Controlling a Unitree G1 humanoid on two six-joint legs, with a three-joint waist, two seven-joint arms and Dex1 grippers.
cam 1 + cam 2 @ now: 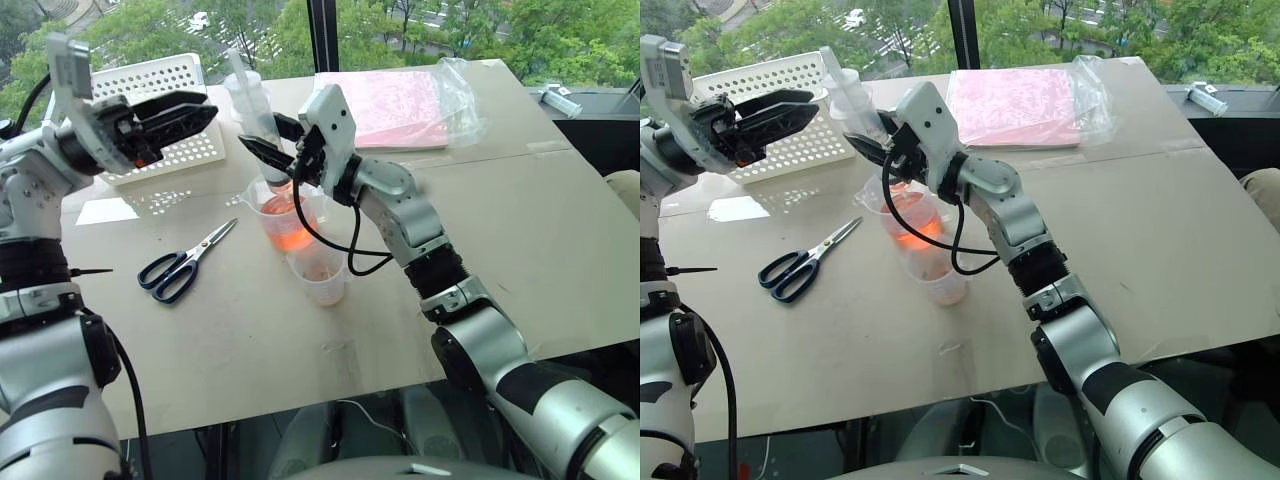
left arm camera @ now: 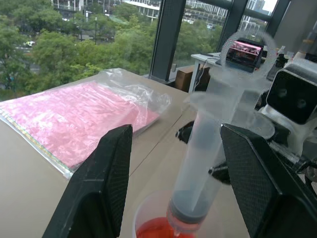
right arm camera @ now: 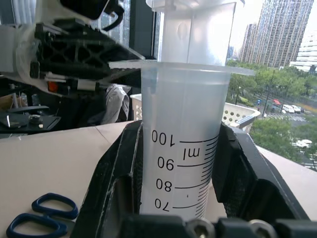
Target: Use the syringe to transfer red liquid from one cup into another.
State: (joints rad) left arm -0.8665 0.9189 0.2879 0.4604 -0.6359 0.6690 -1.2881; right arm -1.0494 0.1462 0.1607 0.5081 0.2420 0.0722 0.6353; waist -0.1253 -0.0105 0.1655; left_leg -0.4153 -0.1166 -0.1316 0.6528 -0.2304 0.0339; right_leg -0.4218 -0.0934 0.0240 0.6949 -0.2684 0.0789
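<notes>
Right pincer clamps syringe upright; left pincer spread alongside.

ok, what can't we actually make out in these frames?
- Syringe tip: head views, right gripper and the large cup's wall cover it.
- Syringe fill: right wrist view, barrel cut off below the 70 mark.
- Small cup contents: head views, too faint.
- Plunger top: right wrist view, cropped by the edge.
</notes>
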